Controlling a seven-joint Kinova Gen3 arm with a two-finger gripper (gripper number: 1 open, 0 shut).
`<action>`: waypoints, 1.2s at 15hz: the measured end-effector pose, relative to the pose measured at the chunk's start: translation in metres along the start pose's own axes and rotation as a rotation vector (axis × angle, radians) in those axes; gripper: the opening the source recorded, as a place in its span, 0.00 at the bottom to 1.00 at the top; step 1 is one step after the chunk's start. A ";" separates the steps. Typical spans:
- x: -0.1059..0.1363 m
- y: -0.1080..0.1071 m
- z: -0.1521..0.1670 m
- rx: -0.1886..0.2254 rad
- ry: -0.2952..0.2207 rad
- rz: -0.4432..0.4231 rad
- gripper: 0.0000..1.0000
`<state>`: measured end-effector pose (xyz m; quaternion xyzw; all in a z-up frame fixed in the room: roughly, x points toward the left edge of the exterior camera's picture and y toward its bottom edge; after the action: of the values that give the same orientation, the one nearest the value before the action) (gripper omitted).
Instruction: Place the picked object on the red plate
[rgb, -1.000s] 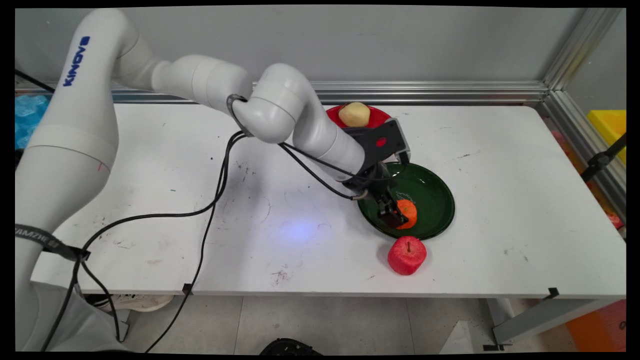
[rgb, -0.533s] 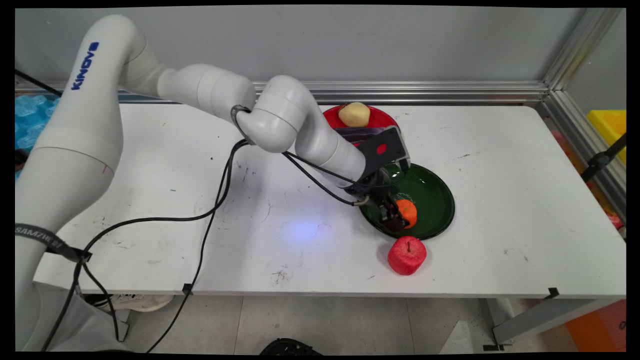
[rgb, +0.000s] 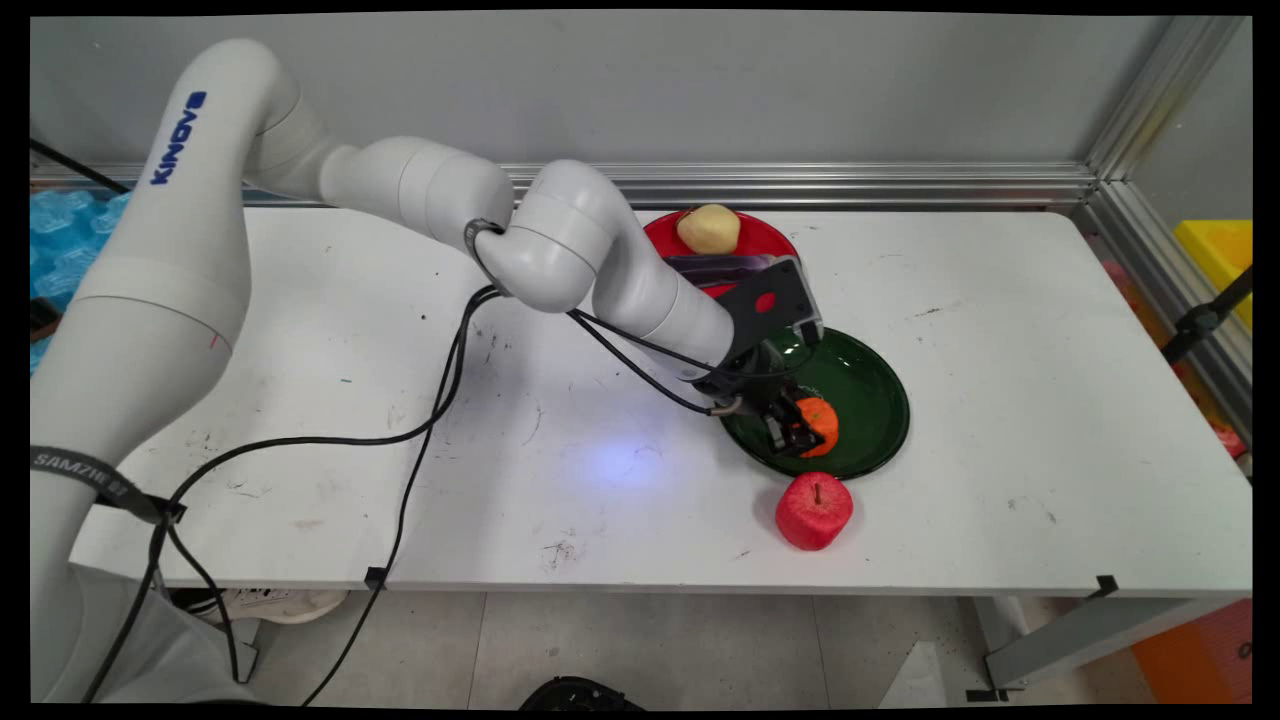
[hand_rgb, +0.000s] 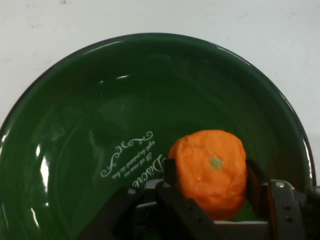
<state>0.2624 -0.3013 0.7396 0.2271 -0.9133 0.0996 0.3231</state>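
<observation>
- Gripper (hand_rgb: 210, 187) pinching orange (hand_rgb: 212, 172) from both sides, stem mark facing the hand.
- Over green plate (rgb: 870, 385), toward its near-left rim.

I see a bright orange toy orange (hand_rgb: 212, 172) with a small green star-shaped mark on top, flanked by my black gripper (hand_rgb: 212, 192). It sits in a dark green plate (hand_rgb: 75, 125) that carries white cursive lettering with curled flourishes on its floor. On the white, scuffed table (rgb: 1000, 400) there is a red apple (rgb: 814, 510) with a dark stem. Farther back I see a pale yellow fruit (rgb: 708, 228) on a red plate (rgb: 760, 237). My arm (rgb: 400, 180) is white with blue KINOVA lettering and black cables (rgb: 400, 500).
</observation>
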 end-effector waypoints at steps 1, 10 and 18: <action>0.000 -0.001 -0.001 -0.001 0.001 -0.001 0.00; 0.016 -0.029 -0.033 0.007 0.027 -0.014 0.00; 0.031 -0.069 -0.069 0.044 0.043 -0.001 0.00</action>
<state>0.3118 -0.3504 0.8154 0.2324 -0.9036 0.1243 0.3376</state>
